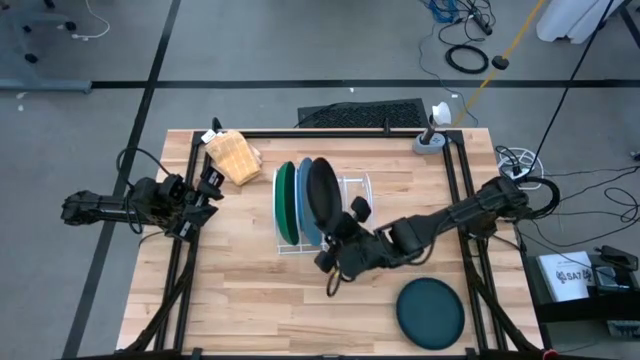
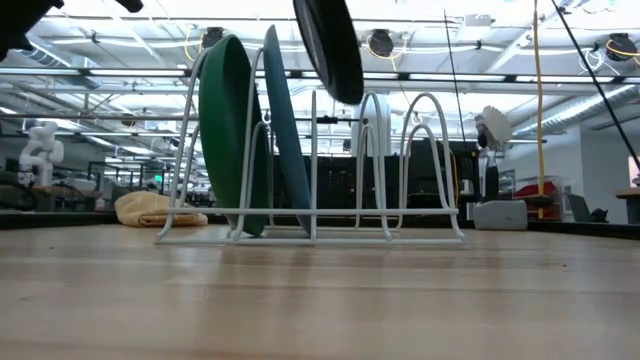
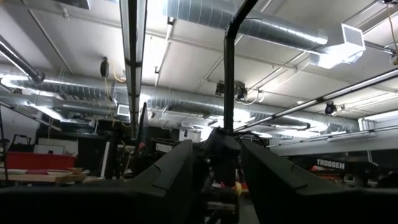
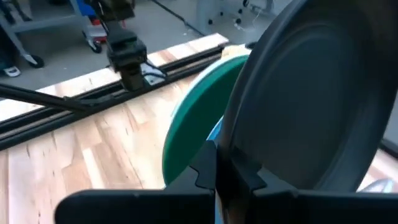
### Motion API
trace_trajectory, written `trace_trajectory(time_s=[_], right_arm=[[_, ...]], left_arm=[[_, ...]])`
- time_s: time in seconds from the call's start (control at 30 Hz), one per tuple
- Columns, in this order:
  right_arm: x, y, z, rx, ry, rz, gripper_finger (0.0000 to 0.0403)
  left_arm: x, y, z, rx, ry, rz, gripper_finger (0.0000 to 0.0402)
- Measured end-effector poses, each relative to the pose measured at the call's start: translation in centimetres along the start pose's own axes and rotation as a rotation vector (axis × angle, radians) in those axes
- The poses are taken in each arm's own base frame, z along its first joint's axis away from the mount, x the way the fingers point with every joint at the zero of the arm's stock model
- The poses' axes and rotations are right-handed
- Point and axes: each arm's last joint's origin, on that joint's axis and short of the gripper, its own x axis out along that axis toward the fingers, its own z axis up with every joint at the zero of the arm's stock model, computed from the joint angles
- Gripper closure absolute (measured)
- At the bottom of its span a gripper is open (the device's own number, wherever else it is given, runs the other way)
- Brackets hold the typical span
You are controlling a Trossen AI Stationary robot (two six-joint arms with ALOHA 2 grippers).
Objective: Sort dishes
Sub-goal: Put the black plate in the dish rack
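Note:
The black plate [image 1: 322, 190] stands on edge above the white wire rack [image 1: 355, 215], held by my right gripper [image 1: 343, 238]; in the low view the black plate [image 2: 330, 45] hangs high over the rack [image 2: 420, 160]. The large green plate [image 1: 285, 200] and the light-blue plate [image 1: 303, 202] stand upright in the rack's left slots, their lower rims between the wires. The dark-teal plate [image 1: 430, 312] lies flat on the table near its near right corner. My left gripper [image 1: 205, 190] waits open at the table's left edge, touching nothing. My right gripper [image 4: 219, 177] is shut on the black plate's rim [image 4: 227, 146], at the edge nearest the table's near side, pinched between the two fingers. The fingers come about level, from the near right. The plate stands on edge, slightly tilted, lifted above the rack's base.
A tan woven object [image 1: 232, 155] lies near the far left corner. The rack's right slots [image 2: 425, 150] hold nothing. A grey post with a white knob [image 1: 432, 135] stands at the far right corner. Bare wood lies near the rack's near side [image 1: 260, 300].

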Motion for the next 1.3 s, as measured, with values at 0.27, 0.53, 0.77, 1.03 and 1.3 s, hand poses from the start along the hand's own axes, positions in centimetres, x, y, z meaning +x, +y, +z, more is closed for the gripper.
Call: trace_trajectory(time_s=[0.27,0.53,0.77,1.03,1.3], right_arm=[[3.8,-2.2,-2.7,0.072,0.054,-0.054,0.0403],[6.1,-3.5,-5.3,0.187,0.047,-0.054,0.0402],[7.1,-4.1,-7.4,0.267,0.0,-0.038,0.0402],[7.3,-4.3,-8.2,0.293,-0.014,-0.026,0.0364],[7.3,-4.1,-8.1,0.269,-0.032,-0.016,0.03]], left_arm=[[0.0,0.0,0.0,-0.028,0.005,0.0,0.0253],[0.0,0.0,-0.1,-0.032,0.014,-0.006,0.0253],[0.0,0.0,-0.2,-0.033,0.025,-0.008,0.0253],[0.0,0.0,-0.3,-0.033,0.029,-0.007,0.0253],[0.0,0.0,-0.3,-0.028,0.029,-0.007,0.0253]])
